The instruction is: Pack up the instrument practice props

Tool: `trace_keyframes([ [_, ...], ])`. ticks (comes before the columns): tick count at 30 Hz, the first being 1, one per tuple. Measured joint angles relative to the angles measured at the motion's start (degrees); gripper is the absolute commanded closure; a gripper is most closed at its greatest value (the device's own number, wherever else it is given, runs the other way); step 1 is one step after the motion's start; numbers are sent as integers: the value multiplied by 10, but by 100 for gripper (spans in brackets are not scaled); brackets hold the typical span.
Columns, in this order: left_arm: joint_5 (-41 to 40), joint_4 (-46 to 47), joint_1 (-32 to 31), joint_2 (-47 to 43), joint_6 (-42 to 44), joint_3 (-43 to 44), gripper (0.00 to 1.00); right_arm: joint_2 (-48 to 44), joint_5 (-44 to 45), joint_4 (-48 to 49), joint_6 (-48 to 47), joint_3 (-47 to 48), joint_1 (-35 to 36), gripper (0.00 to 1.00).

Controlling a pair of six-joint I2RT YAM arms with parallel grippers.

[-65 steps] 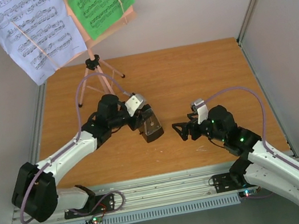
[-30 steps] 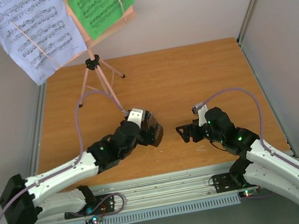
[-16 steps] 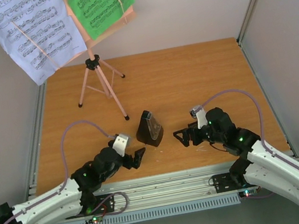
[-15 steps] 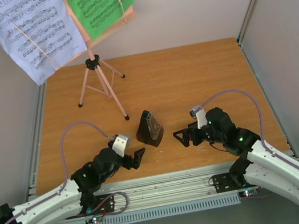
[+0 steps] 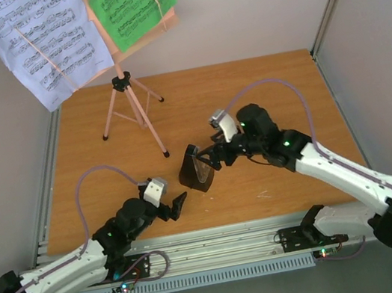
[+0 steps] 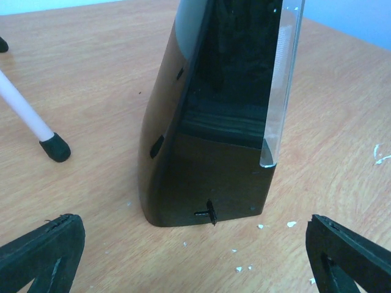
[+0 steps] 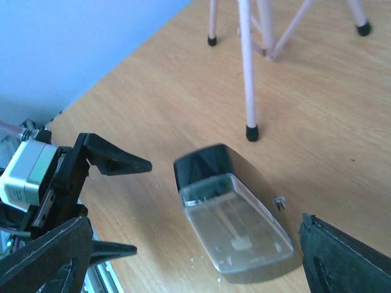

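- The black pyramid metronome (image 5: 196,171) stands upright on the tabletop (image 5: 268,80). It is about midway between the left and right edges and nearer the near edge than the far one. Its clear cover is on.
- The right arm (image 5: 337,171) reaches in from the right, and the right jaws are wide apart over the metronome. In the right wrist view the metronome (image 7: 229,223) sits between them with a gap on each side.
- The left arm (image 5: 65,264) lies low along the near edge. The left jaws are wide apart and hold nothing, just near-left of the metronome. In the left wrist view the metronome (image 6: 214,110) stands ahead of them, not touching.
- The pink music stand (image 5: 129,109) has its tripod feet on the far left part of the tabletop. One foot (image 6: 55,148) is near the metronome's left side.
- On the stand's desk the white sheet (image 5: 37,41) is to the left of the green sheet (image 5: 131,2), and a tan band crosses each.
- Small white flecks (image 6: 244,267) dot the tabletop by the metronome's base.
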Motion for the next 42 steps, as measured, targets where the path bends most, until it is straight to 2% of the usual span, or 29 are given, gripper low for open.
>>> trace_keyframes([
  [4, 0, 25, 1, 44, 7, 0, 1, 91, 2, -14, -44, 57, 31, 12],
  [9, 1, 61, 1, 105, 13, 0, 1, 177, 7, -38, -104, 116, 48, 22],
  [19, 24, 166, 1, 251, 50, 13, 1, 229, 28, -56, -167, 132, 47, 49],
  [20, 27, 174, 2, 288, 53, 16, 1, 229, 28, -56, -171, 132, 47, 51],
  [24, 35, 238, 1, 344, 66, 18, 1, 221, 36, -66, -182, 131, 47, 53],
  [28, 43, 280, 2, 355, 73, 17, 1, 192, 40, -92, -183, 117, 47, 53],
  [34, 68, 287, 1, 361, 96, 26, 1, 151, 45, -128, -184, 93, 47, 53],
  [42, 113, 289, 1, 385, 110, 37, 1, 150, 44, -131, -184, 93, 47, 52],
])
